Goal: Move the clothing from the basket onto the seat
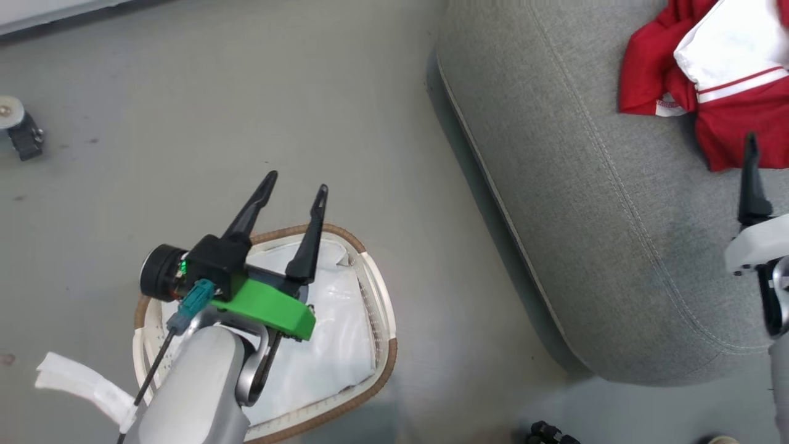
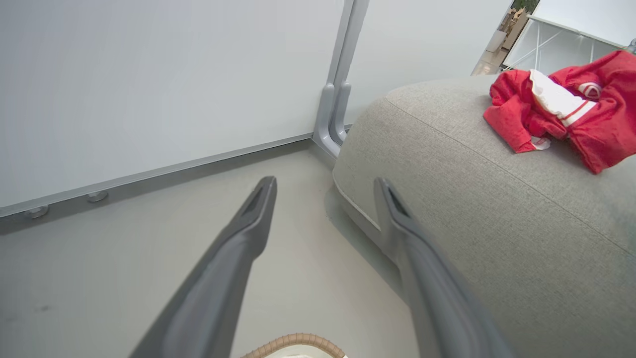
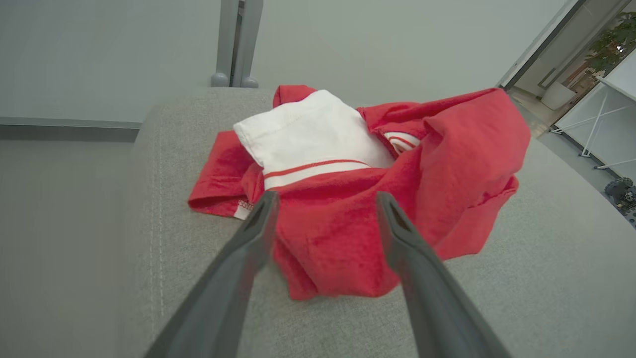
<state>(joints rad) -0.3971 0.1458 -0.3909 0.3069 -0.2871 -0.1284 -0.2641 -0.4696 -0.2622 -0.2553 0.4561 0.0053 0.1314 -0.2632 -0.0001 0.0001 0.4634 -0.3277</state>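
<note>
I'm holding the right gripper (image 3: 326,199) spread wide at the near edge of the clothing (image 3: 462,149) heaped on the seat (image 3: 546,278), worrying it's snagging a fold and dragging everything off when I'm retreating.

Robot's left hand (image 1: 296,182) hovers with its two dark fingers spread wide, pale forearm (image 1: 191,388) angled upward; the right hand (image 3: 326,196) points forward, fingers likewise parted.

There were one basket (image 1: 376,308), one white sheet (image 1: 333,351), one seat (image 1: 585,216) and one heap of clothing (image 1: 647,68), its pieces too bunched to count, plus two grippers: left gripper (image 1: 297,182) and right gripper (image 3: 326,196).
</note>
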